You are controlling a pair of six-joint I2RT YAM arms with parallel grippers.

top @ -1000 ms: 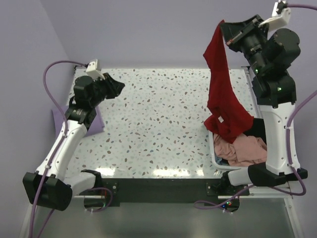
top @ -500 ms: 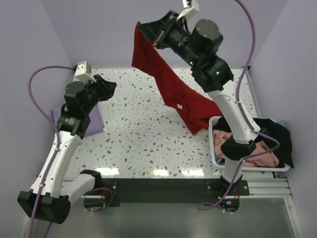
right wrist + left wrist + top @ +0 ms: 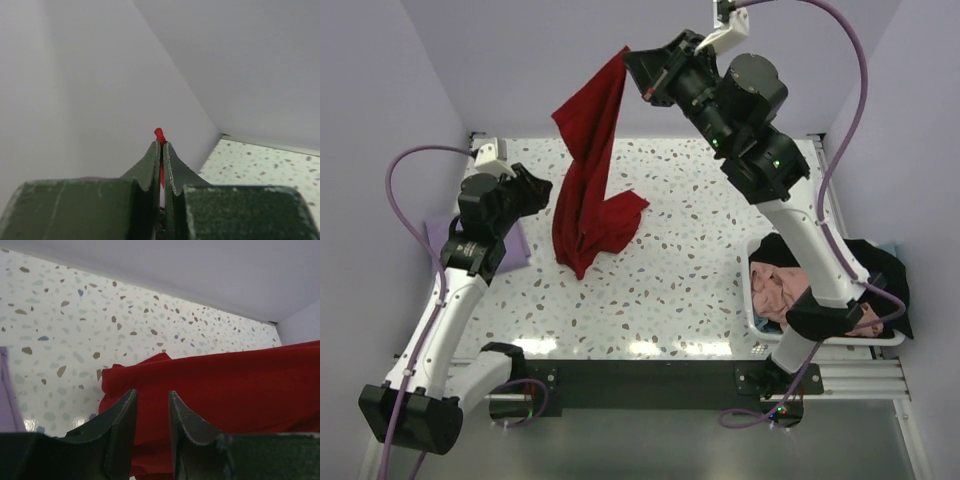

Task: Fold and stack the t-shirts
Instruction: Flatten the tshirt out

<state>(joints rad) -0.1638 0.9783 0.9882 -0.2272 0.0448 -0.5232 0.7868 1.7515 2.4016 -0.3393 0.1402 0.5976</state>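
Note:
My right gripper (image 3: 630, 60) is raised high over the table's back and shut on an edge of the red t-shirt (image 3: 586, 180). A red tip of it (image 3: 159, 134) pokes out between the closed jaws. The shirt hangs down, and its lower end rests on the table left of centre. My left gripper (image 3: 542, 186) is open and empty just left of the hanging shirt, which covers the lower right part of the left wrist view (image 3: 235, 390). A lavender t-shirt (image 3: 510, 245) lies at the table's left edge under my left arm. Salmon-pink (image 3: 775, 290) and black (image 3: 880, 270) shirts lie in the basket.
A white plastic basket (image 3: 757, 318) stands at the table's right near corner, holding the pink and black shirts. The speckled white table (image 3: 670, 280) is walled by lavender panels at the back and sides.
My right arm has swung the red shirt from above the basket leftward across the table. Its lower end now touches the table left of centre. My left gripper has shifted slightly.

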